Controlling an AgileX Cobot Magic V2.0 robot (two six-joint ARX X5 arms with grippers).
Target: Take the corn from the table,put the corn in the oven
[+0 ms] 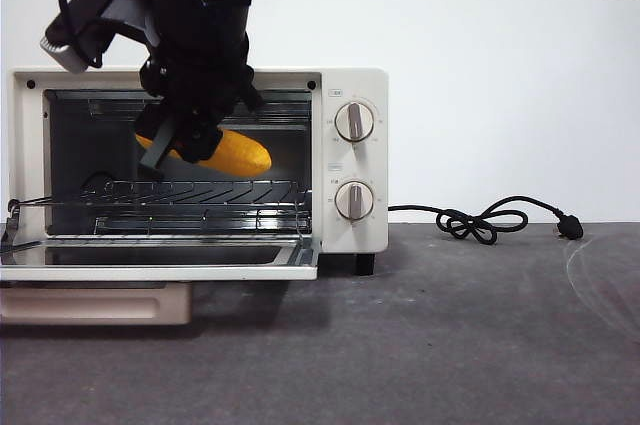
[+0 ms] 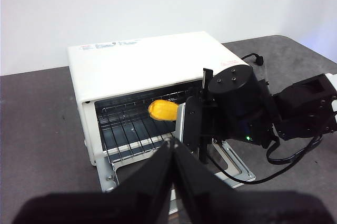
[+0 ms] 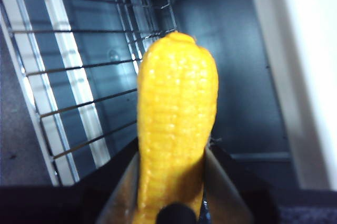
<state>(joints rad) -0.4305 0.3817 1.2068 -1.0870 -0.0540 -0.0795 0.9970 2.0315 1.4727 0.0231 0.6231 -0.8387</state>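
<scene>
The yellow corn (image 1: 240, 153) hangs tilted in the open mouth of the cream-white oven (image 1: 350, 85), just above the wire rack (image 1: 200, 195) and not touching it. My right gripper (image 1: 180, 150) comes down from above and is shut on the corn's near end. In the right wrist view the corn (image 3: 176, 124) points into the dark cavity, gripped between the right gripper (image 3: 171, 187) jaws. The left wrist view looks down on the oven (image 2: 147, 60), the corn (image 2: 162, 110) and the right arm; my left gripper (image 2: 172, 144) hovers in front, shut and empty.
The oven door (image 1: 160, 257) lies folded down flat, its beige handle (image 1: 95, 303) below the front edge. Two knobs (image 1: 354, 121) sit on the oven's right panel. A black cord with plug (image 1: 490, 220) lies on the dark grey table (image 1: 450, 345) to the right.
</scene>
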